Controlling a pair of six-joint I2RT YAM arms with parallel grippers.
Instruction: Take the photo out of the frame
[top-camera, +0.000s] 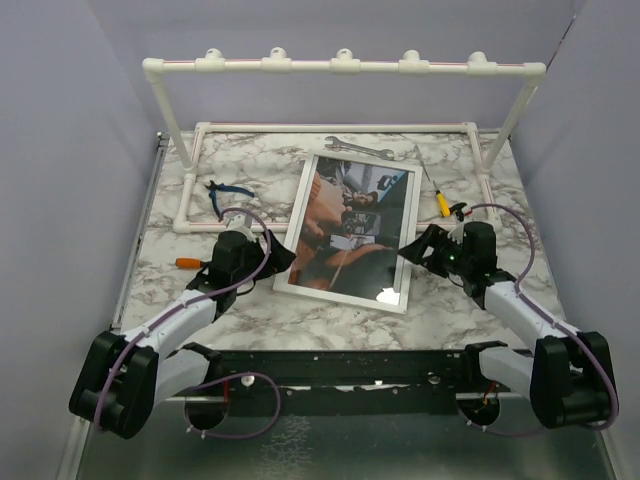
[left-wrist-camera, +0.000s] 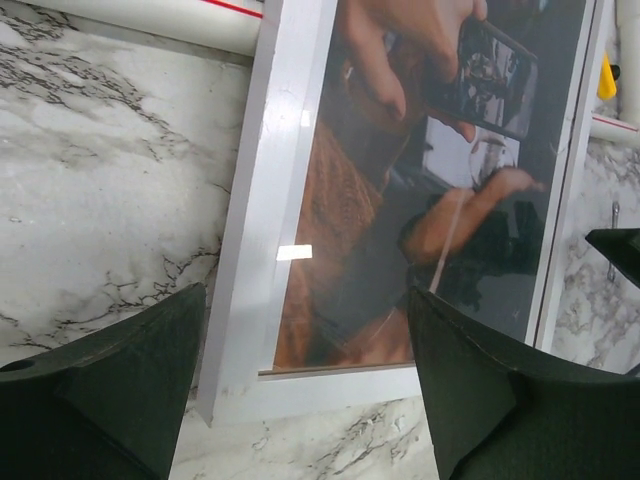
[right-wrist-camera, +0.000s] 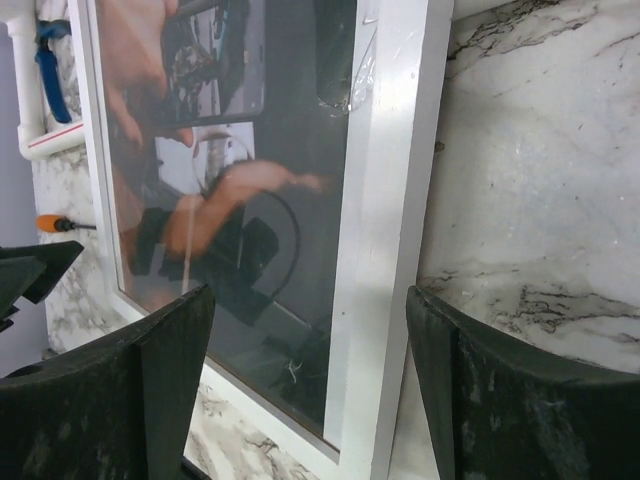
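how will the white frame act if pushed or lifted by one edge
Likely stiff: the frame lies flat with straight white borders, so should lift as one piece. Probably slippery: its glossy front shows glare, and the marble table looks smooth, so a push may slide it. The reflective front may be glass, hence fragile.

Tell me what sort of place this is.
Probably a robot test booth: a marble-look table boxed in by plain lilac walls, a white pipe rack at the back, and a wrench and pliers lying about.
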